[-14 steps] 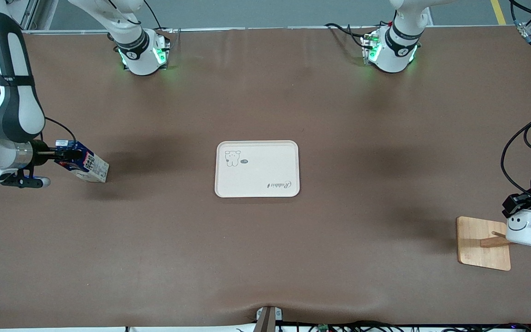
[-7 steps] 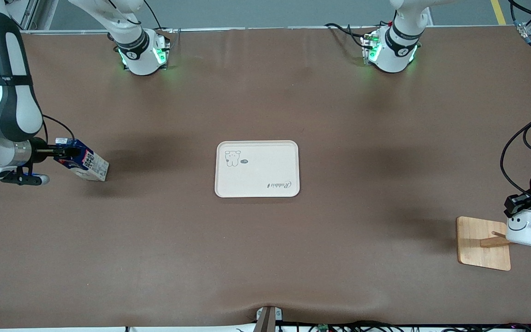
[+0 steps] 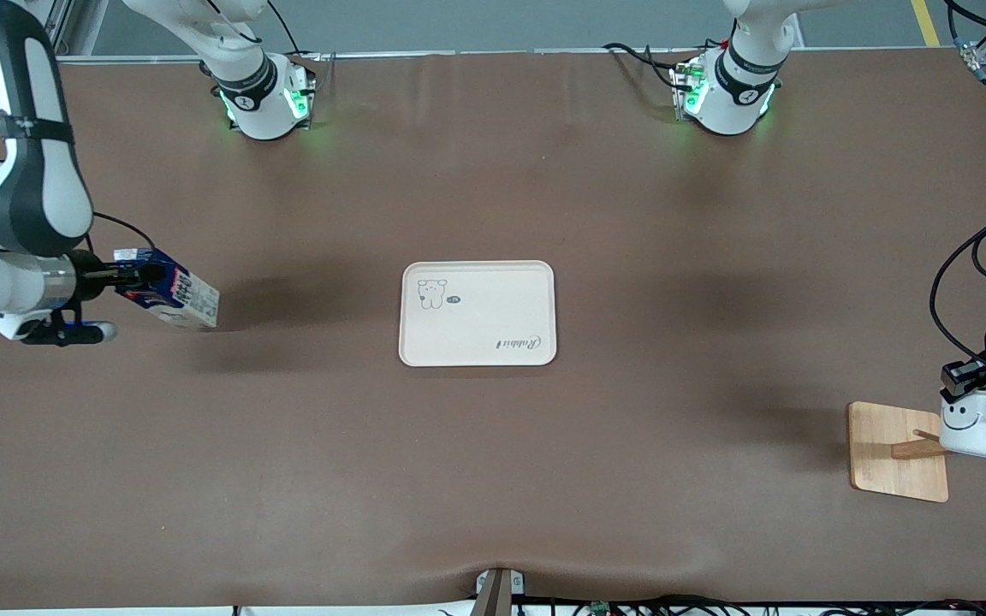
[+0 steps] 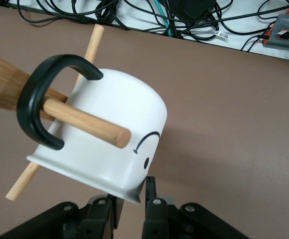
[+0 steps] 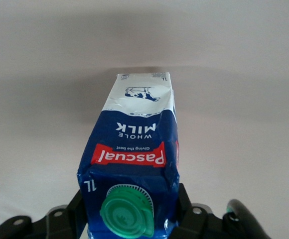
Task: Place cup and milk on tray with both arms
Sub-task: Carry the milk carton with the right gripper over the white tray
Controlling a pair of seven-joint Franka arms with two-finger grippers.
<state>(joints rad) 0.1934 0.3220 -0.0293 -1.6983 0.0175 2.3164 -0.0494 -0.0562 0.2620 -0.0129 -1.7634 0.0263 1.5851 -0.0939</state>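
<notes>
At the right arm's end of the table, I see the right gripper (image 3: 129, 278) clamped on the milk (image 3: 175, 297), tilted above the tabletop. The left gripper (image 3: 964, 376) is closing on the rim of the cup (image 3: 981, 425), which hangs on a peg of the wooden board (image 3: 887, 449). The tray (image 3: 478, 313) lies between them, bare.

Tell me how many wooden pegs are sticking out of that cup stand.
4 show. One peg runs through the cup's handle; two thin pegs stick out past opposite sides of the cup; another peg points toward the tray. The cup may hide more.
</notes>
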